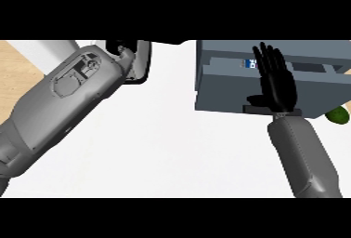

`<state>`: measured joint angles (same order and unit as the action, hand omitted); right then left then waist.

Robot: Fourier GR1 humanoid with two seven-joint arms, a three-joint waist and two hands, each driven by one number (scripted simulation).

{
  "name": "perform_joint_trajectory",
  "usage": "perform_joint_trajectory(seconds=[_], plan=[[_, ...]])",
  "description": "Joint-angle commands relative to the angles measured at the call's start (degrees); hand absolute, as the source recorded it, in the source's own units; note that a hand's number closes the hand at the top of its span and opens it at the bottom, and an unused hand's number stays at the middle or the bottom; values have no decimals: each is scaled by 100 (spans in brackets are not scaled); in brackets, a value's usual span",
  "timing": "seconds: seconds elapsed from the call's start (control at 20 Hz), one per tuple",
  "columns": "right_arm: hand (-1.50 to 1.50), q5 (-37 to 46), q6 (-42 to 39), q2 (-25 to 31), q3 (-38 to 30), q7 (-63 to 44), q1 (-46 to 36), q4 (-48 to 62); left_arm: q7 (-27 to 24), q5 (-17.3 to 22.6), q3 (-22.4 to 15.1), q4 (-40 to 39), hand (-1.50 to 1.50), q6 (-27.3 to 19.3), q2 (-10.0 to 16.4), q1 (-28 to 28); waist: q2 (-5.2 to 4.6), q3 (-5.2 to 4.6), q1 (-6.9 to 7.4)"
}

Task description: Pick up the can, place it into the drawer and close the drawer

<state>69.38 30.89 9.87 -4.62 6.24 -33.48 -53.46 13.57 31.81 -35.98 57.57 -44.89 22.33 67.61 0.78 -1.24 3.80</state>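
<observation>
Looking down over the white counter (171,153), I find its near-left part mostly covered by my left forearm (68,102), which slants up toward the far edge. It looks so big, I judge, because it is raised close to the head camera. The grey drawer (219,93) stands open at the counter's far right corner, its inner walls showing. My right hand (277,83) lies over it with fingers straight and released, grasping nothing. The wrist sits at the drawer's near front, by a dark handle, which I read as a hand set to push the front shut (a fair spot for that). My left hand (125,48) shows only as black bits at the far edge, cut off, so I cannot tell how it is set. A green thing (337,116) peeks in at the right edge, half lost. The can (248,64) I take to be the small blue-and-white patch inside the drawer, just beside my right fingers, though too little of it shows to be sure.
</observation>
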Motion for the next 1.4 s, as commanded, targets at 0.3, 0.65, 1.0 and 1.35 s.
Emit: perform_joint_trajectory(seconds=[0.3, 0.65, 1.0, 1.35], plan=[[-150, 101, 807, -84, -534, -128, -1435, 2179, 414, -108, 42, 993, -150, 113, 603, -611, -155, 136, 118], [-150, 20, 1077, 203, -850, -12, -2329, 3127, 224, -379, -120, 1527, -150, -176, 470, -1292, -210, 139, 194], [-150, 61, 1045, 221, -933, -68, -2986, 3676, -14, -413, 93, 1610, -150, 107, 645, -1709, -244, 135, 116], [-150, -98, 865, 178, -1112, 79, -3320, 3931, -4, -466, 129, 1973, -150, 137, 690, -1915, -270, 139, 196]])
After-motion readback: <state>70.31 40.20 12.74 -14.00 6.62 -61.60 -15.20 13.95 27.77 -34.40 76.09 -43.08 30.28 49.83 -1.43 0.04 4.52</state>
